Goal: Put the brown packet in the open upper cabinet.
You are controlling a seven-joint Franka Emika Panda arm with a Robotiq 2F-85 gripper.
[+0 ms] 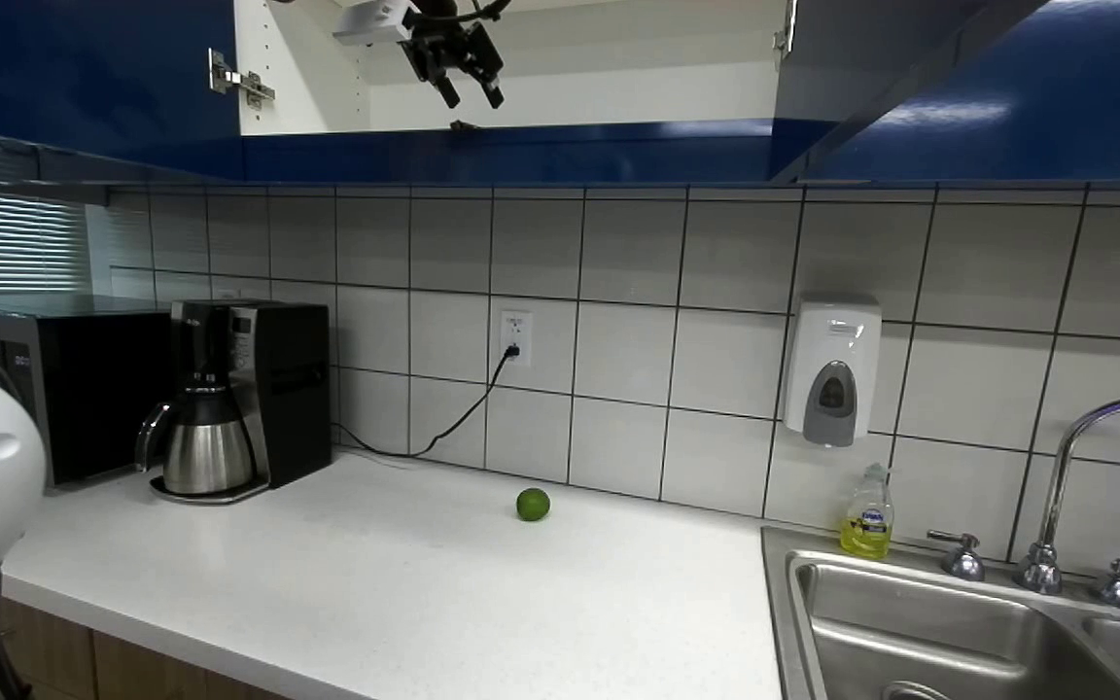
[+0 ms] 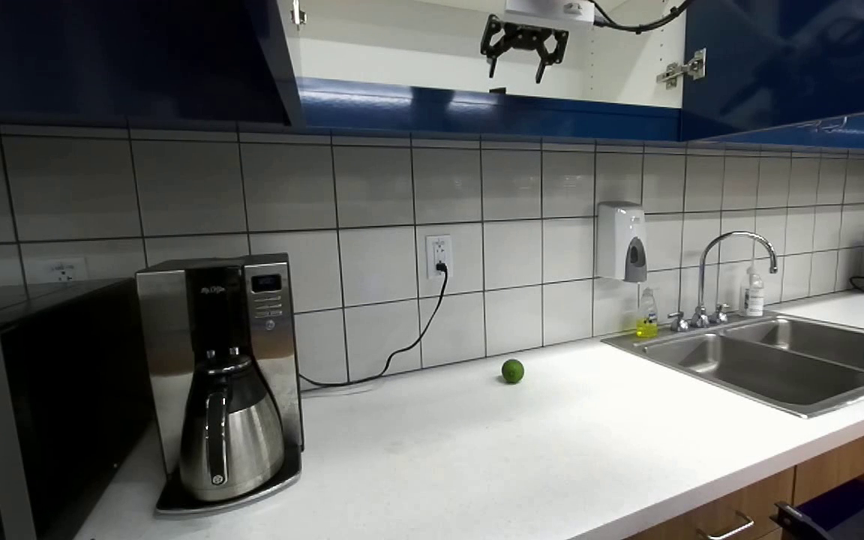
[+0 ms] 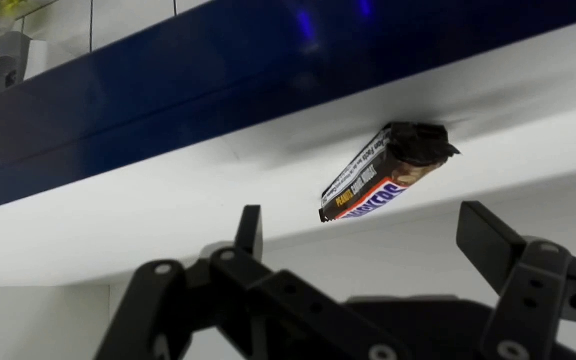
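The brown packet (image 3: 388, 170) is a dark Snickers wrapper lying on the white floor inside the open upper cabinet, close to its blue front edge (image 3: 168, 125). In both exterior views only a small dark bit of the packet (image 1: 463, 125) (image 2: 498, 91) shows above the front edge of the cabinet (image 1: 599, 151) (image 2: 417, 109); the rest is hidden. My gripper (image 1: 472, 99) is at the cabinet opening, above the packet, with its fingers pointing down. It also shows in an exterior view (image 2: 515, 76). In the wrist view the gripper (image 3: 359, 220) is open with nothing between its fingers, apart from the packet.
Blue cabinet doors (image 1: 84, 87) (image 2: 792, 60) stand open at the sides. Below are a coffee maker (image 1: 288, 389), a microwave (image 2: 64, 390), a green ball (image 1: 533, 504), a soap dispenser (image 1: 833, 369) and a sink (image 1: 910, 622) along the white counter (image 1: 375, 583).
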